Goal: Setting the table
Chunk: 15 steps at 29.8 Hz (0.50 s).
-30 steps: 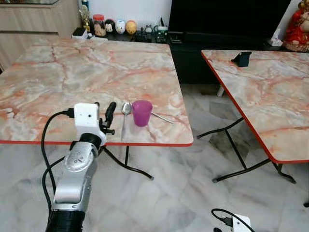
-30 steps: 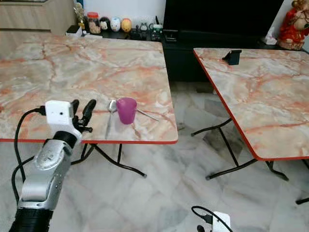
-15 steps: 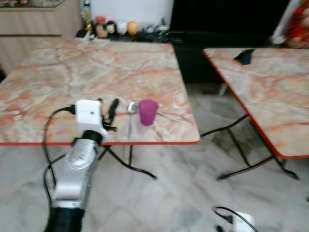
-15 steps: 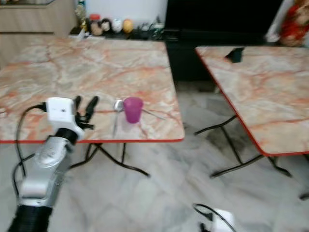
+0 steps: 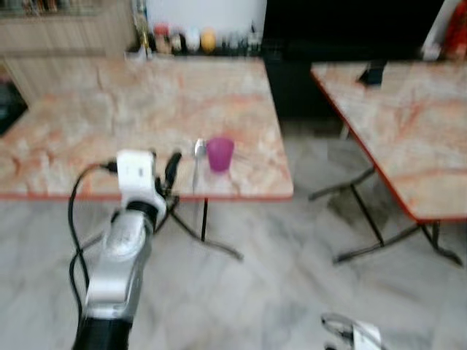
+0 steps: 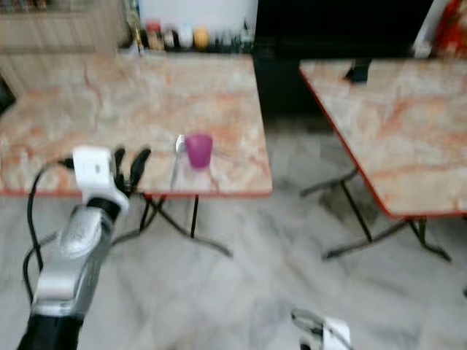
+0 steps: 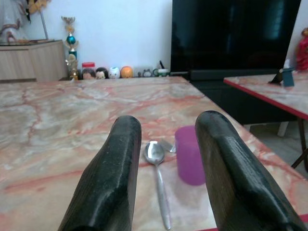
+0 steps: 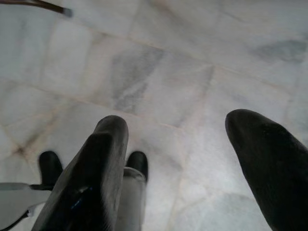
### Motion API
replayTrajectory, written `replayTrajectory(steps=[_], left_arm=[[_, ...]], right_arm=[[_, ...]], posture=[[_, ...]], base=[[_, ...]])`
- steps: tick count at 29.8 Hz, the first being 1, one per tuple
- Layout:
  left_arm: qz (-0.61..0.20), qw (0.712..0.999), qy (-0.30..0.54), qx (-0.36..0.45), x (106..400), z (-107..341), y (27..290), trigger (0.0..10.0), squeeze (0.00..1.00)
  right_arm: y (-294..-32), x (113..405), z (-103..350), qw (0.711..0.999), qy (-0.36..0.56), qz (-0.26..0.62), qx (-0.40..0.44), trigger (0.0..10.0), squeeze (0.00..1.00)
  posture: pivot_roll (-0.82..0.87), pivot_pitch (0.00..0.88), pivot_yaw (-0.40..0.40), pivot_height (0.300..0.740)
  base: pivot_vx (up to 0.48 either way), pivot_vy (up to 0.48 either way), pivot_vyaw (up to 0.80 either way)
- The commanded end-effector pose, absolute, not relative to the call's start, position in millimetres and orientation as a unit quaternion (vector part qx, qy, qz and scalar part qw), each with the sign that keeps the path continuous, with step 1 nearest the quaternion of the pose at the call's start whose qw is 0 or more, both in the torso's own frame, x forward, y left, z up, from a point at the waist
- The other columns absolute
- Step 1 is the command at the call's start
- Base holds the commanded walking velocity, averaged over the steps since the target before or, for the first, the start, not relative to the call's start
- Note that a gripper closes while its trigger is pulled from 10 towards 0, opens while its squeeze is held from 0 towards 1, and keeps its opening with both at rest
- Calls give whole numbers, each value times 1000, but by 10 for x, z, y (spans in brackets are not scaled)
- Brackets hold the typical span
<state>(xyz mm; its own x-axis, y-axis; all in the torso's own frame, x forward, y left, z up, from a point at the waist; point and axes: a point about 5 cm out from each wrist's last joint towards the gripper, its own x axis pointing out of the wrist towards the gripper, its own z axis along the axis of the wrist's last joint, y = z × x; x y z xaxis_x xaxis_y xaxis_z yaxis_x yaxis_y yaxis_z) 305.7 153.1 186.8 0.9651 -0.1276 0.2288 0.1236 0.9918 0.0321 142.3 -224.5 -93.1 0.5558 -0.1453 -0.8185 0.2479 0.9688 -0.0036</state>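
A purple cup point(image 5: 220, 154) stands near the front edge of the marble-patterned table point(image 5: 109, 109). A metal spoon point(image 5: 198, 156) lies just left of it, and another piece of cutlery point(image 7: 168, 145) pokes out behind the cup. My left gripper point(image 5: 164, 172) is raised at the table's front edge, left of the spoon, open and holding nothing. In the left wrist view the spoon point(image 7: 159, 171) and cup point(image 7: 190, 155) lie beyond its fingers point(image 7: 110, 178). My right gripper point(image 8: 175, 168) hangs low over the floor, open and empty.
A second marble-patterned table point(image 5: 394, 124) stands to the right across a floor gap. Small figurines and jars point(image 5: 179, 40) line a low shelf behind the first table, beside a dark TV unit point(image 5: 343, 29). A wooden cabinet point(image 5: 51, 29) is at the back left. Folding table legs point(image 5: 211, 237) reach onto the floor.
The whole picture has shifted and blurred, so the camera has moved; the table now sits farther off. The left gripper stays raised and open beside the spoon.
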Motion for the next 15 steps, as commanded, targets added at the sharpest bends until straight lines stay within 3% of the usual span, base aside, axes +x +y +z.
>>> replayTrajectory(steps=[1, 8, 15], left_arm=[[-63, 991, -113, 12, 3051, 1864, 1545, 10000, 0], [-66, 991, -113, 9, 3056, 1862, 1530, 10000, 0], [-65, 992, -112, 9, 3054, 1858, 1531, 10000, 0]], right_arm=[[-2233, 1446, -924, 882, 453, -114, 60, 10000, 0], [-2236, 1452, -922, 882, 453, -114, 60, 10000, 0], [-2239, 1459, -917, 884, 453, -107, 49, 10000, 0]], posture=[[133, 0, -51, 740], [132, 0, -52, 740], [132, 0, -52, 740]], base=[[0, 0, 0], [69, 0, 0], [244, 0, 0]])
